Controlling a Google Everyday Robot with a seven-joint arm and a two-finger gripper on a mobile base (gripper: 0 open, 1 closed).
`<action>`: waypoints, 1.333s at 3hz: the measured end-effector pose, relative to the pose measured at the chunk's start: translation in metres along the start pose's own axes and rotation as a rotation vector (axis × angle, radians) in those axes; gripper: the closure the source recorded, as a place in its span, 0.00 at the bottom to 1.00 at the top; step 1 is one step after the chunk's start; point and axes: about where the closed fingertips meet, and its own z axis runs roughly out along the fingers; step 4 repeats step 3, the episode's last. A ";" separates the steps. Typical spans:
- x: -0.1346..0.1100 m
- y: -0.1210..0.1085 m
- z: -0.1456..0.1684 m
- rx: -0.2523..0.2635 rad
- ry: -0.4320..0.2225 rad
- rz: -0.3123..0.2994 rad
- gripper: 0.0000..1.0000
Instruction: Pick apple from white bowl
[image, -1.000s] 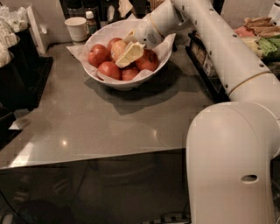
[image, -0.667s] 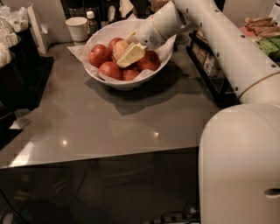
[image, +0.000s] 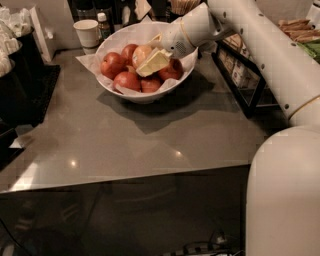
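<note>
The white bowl (image: 149, 95), wide and lined with white paper, stands at the back middle of the grey table (image: 150, 145). It holds several red apples, among them one at the left (image: 113, 64), one at the front (image: 127, 80) and a paler one at the back (image: 141, 53). My gripper (image: 151, 63) reaches in from the upper right on the white arm (image: 260, 40). It sits low inside the bowl, over the middle of the apples, and touches or nearly touches them. It hides the apples beneath it.
A small white paper cup (image: 87, 32) and a small bottle (image: 102, 23) stand behind the bowl on the left. Dark equipment (image: 22, 75) lines the left edge. A black wire rack (image: 240, 70) stands to the right. The arm's large white link (image: 285, 195) fills the lower right.
The gripper stays over the apples in the bowl with hardly any shift. The arm's large near link has moved a little to the right in view.
</note>
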 end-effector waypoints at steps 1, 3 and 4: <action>-0.024 0.008 -0.027 0.005 -0.148 -0.049 1.00; -0.043 0.020 -0.061 0.027 -0.259 -0.080 1.00; -0.043 0.020 -0.061 0.027 -0.259 -0.080 1.00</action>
